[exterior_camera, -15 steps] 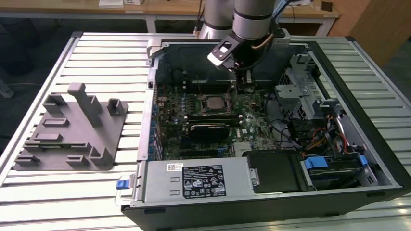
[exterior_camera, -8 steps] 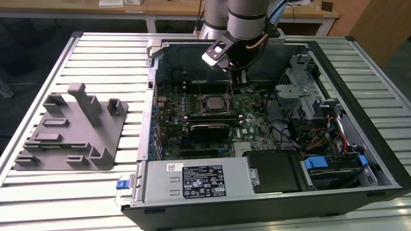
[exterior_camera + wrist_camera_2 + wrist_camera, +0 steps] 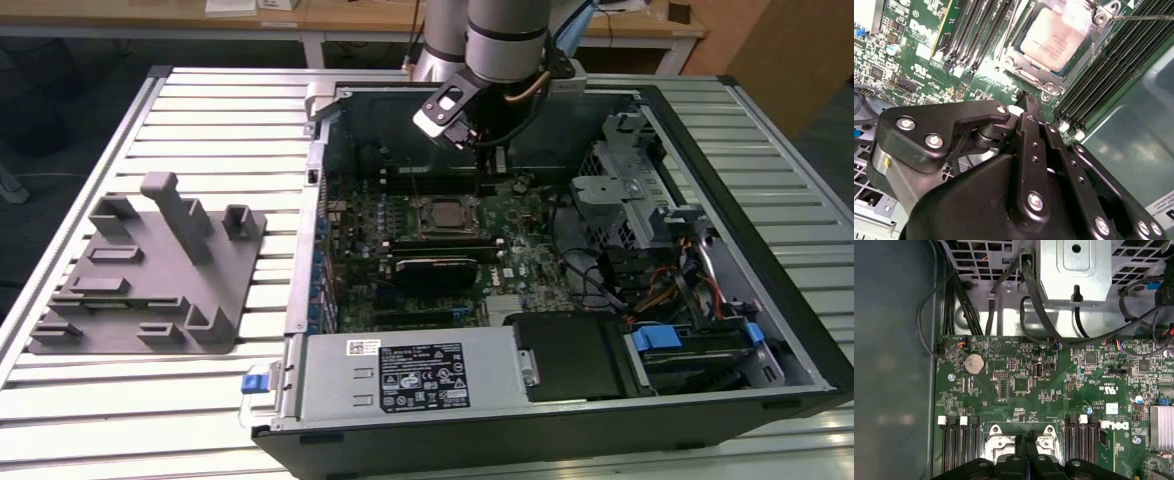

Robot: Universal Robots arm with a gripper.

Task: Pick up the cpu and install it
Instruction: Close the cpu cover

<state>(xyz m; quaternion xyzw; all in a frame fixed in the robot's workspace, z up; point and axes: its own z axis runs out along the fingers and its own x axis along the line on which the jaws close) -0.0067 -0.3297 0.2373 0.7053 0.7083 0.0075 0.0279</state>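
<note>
The cpu (image 3: 441, 212) is a small silvery square lying flat in the motherboard socket (image 3: 442, 228) inside the open computer case. In the second wrist view the cpu (image 3: 1056, 42) sits inside the socket's metal frame (image 3: 1046, 85), and its pale top plate is uncovered. My gripper (image 3: 486, 172) hangs above the board just behind the socket. Its black fingers (image 3: 1026, 107) are pressed together with nothing between them. In the first wrist view the gripper (image 3: 1028, 440) points at the socket frame (image 3: 996, 439).
A grey plastic fixture block (image 3: 147, 270) stands on the slatted table at the exterior view's left. Case walls (image 3: 318, 150) surround the board. A power supply (image 3: 400, 375) fills the front, with a drive cage (image 3: 627, 190) and cables (image 3: 667, 290) at the right. Memory slots (image 3: 979, 30) flank the socket.
</note>
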